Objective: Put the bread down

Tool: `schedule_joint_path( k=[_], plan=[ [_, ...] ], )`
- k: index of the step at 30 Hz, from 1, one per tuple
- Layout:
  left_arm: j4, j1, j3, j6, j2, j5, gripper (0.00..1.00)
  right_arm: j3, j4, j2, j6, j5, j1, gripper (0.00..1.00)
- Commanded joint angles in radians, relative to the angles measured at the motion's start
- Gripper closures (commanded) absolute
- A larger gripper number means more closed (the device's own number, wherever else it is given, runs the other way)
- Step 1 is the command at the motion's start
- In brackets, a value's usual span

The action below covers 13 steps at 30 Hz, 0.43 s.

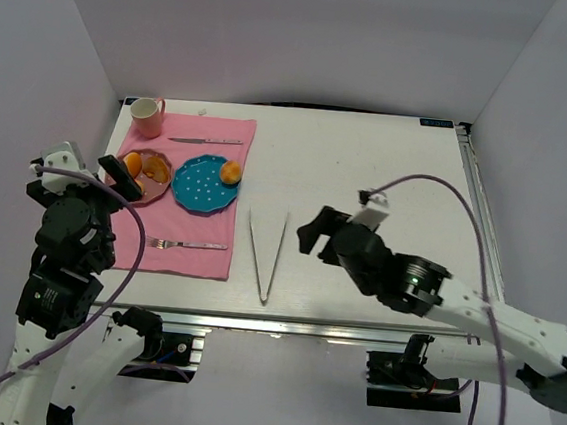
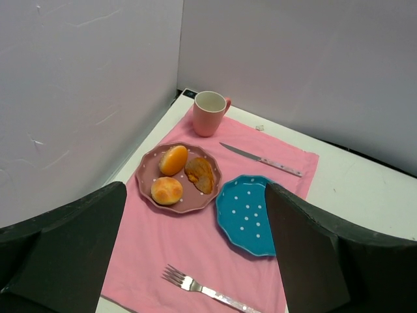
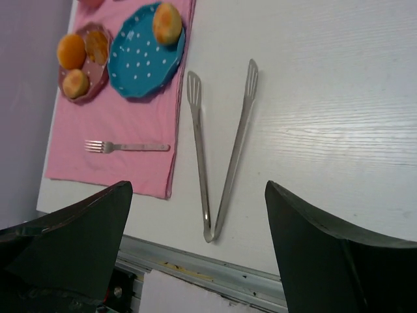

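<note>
- On the table, toward ten o'clock, we see a pink mat.
- Our left gripper and right gripper both hang spread wide, holding nothing.
- Tongs lie on bare table at the mat's three o'clock.
- A blue plate rests on the mat.
- The bread sits at that plate's two o'clock rim.

A robot lab cell. Plain white walls box in a white surface edged by aluminium rail.
</note>
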Motion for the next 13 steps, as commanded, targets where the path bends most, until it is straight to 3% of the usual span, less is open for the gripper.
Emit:
schedule_joint_path(
  k=[1, 9, 13],
  plan=[
    [0.015, -0.002, 0.012, -0.001, 0.034, 0.013, 0.02, -0.063, -0.092, -0.183, -0.006, 0.117, 0.001, 0.11],
    [0.051, -0.003, -0.056, -0.089, 0.026, 0.075, 0.02, -0.166, -0.115, -0.483, -0.056, 0.248, -0.001, 0.11],
    [0.087, -0.003, -0.098, -0.112, 0.057, 0.28, 0.02, -0.163, -0.167, -0.488, -0.061, 0.268, 0.001, 0.1]
  ],
)
